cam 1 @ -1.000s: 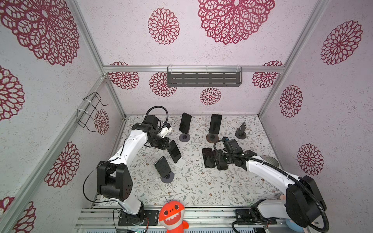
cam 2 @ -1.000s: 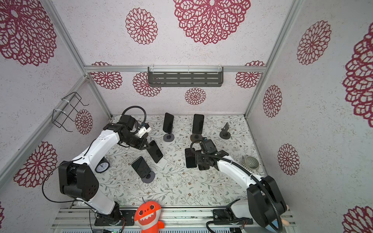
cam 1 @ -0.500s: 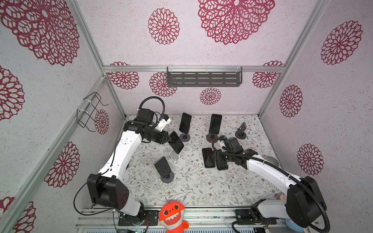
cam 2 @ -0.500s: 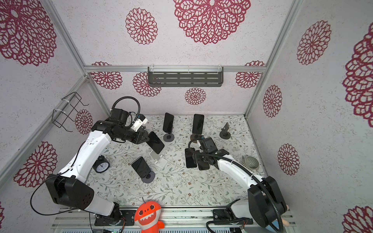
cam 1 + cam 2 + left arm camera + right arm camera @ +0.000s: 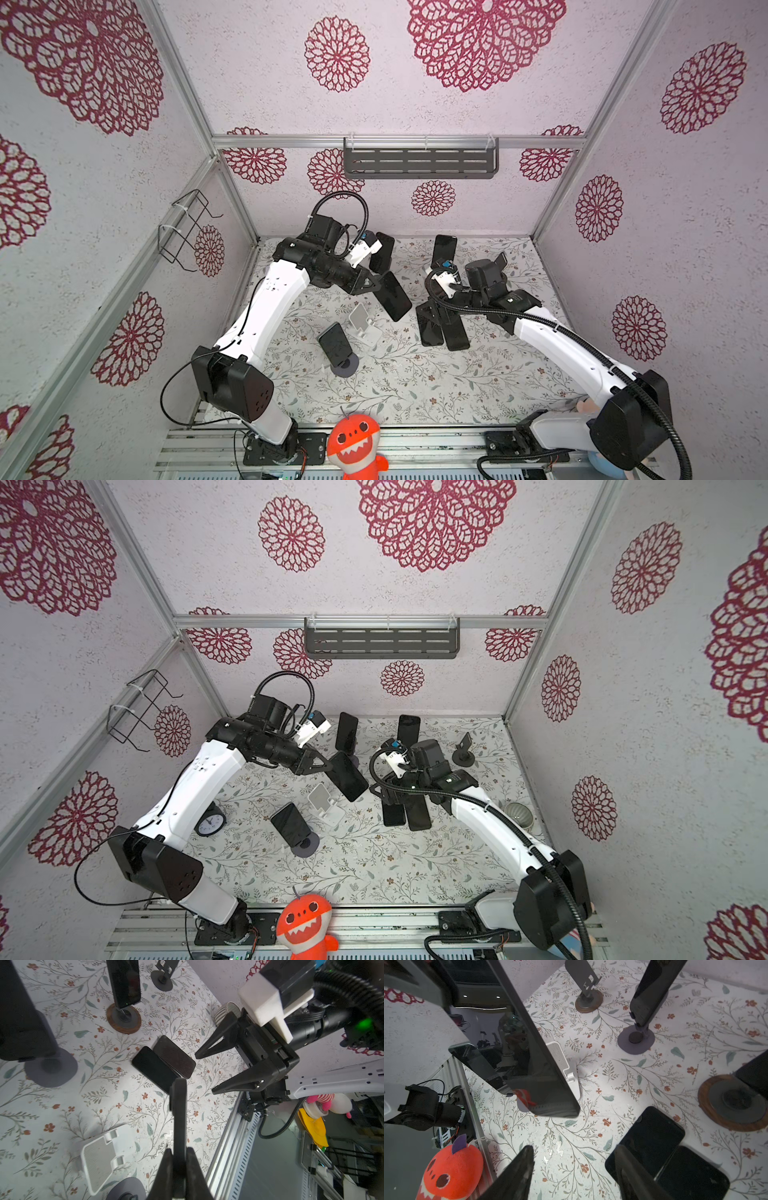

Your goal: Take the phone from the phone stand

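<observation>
1. Left pincer [image 5: 179, 1152] is clamped tight on the phone [image 5: 178, 1109], holding it in the air, clear of the white stand [image 5: 99, 1157].
2. Right pincer [image 5: 204, 1074] is spread wide, gripping nothing, near two flat phones [image 5: 164, 1066] on the worktop [image 5: 104, 1109].

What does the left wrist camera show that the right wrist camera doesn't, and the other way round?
Only the left wrist view: the right pincer seen whole, open, and the held phone edge-on in the shut left pincer. Only the right wrist view: the orange plush toy and that phone's glossy screen. Both: the empty white stand, the two phones lying flat and the floral table.
</observation>
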Action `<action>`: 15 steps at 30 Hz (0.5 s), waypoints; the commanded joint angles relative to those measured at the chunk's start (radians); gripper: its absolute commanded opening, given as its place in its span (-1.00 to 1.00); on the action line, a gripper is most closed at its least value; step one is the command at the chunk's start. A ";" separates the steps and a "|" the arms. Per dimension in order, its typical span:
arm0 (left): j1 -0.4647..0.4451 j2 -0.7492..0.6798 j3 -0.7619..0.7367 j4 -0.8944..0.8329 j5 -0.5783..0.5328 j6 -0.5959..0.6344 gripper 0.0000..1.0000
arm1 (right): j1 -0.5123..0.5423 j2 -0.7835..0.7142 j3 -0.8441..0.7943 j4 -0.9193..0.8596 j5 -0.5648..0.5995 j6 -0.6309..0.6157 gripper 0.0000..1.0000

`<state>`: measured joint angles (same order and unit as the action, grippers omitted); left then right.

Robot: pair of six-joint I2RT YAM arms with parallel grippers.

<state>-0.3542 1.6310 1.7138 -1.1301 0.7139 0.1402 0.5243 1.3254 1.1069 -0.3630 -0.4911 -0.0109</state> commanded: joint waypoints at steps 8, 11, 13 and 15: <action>-0.014 0.053 0.078 0.081 0.059 -0.123 -0.99 | 0.169 -0.008 0.068 0.059 0.317 -0.056 0.87; -0.019 0.069 0.095 0.072 0.065 -0.127 -0.99 | 0.204 0.024 0.088 0.088 0.340 -0.064 0.89; -0.024 0.077 0.105 0.057 0.065 -0.122 -1.00 | 0.219 0.049 0.103 0.101 0.350 -0.076 0.90; -0.027 0.078 0.111 0.051 0.059 -0.120 -1.00 | 0.227 0.081 0.125 0.105 0.359 -0.083 0.89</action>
<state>-0.3714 1.7058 1.7897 -1.1019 0.7284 0.0212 0.7422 1.3773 1.1904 -0.3012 -0.1860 -0.0635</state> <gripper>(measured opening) 0.114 0.947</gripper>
